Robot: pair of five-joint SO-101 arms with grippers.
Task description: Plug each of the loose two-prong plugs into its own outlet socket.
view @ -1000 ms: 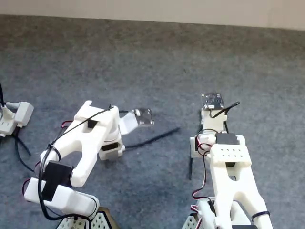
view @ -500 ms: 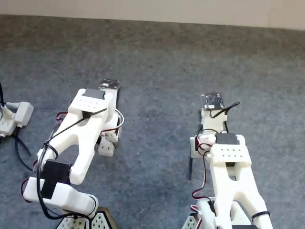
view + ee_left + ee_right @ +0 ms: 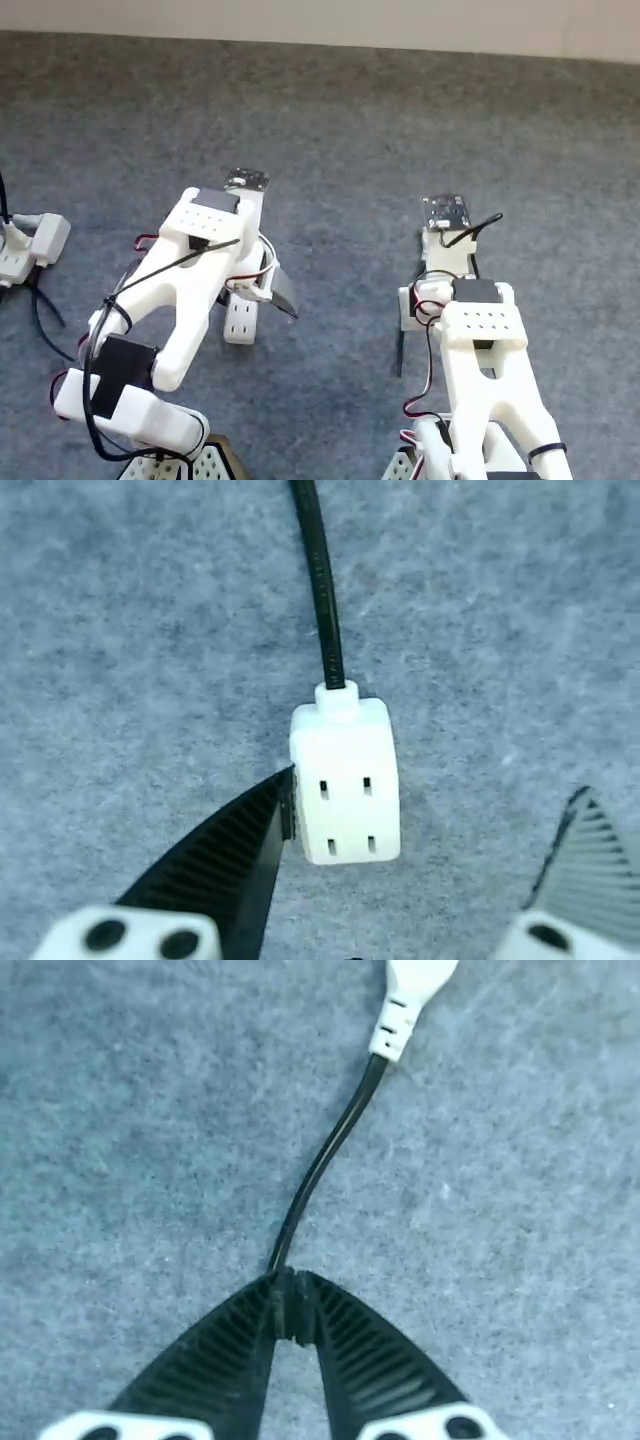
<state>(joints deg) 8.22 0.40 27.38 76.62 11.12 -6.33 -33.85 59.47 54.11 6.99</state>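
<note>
The left gripper (image 3: 435,792) stands spread wide, low over the grey carpet (image 3: 120,630). One ribbed black finger (image 3: 235,865) has its tip right against the side of the white outlet block (image 3: 345,780), while the other finger sits well off on the far side, touching nothing. The block lies flat with its two pairs of slots facing up, and a black lead (image 3: 320,590) runs straight out of its end, away from the gripper. Seen from above, it all sits just under the wrist of the left arm (image 3: 190,280). Over on the other side, the right gripper (image 3: 293,1310) is pinched tight on a thin black cord (image 3: 322,1160), which curves away across the carpet to a white plug body (image 3: 408,995); I cannot make out its prongs. Far out beyond the left arm, at the carpet's edge, lies a bunch of white plug fittings (image 3: 35,240) with black wire trailing from them.
</note>
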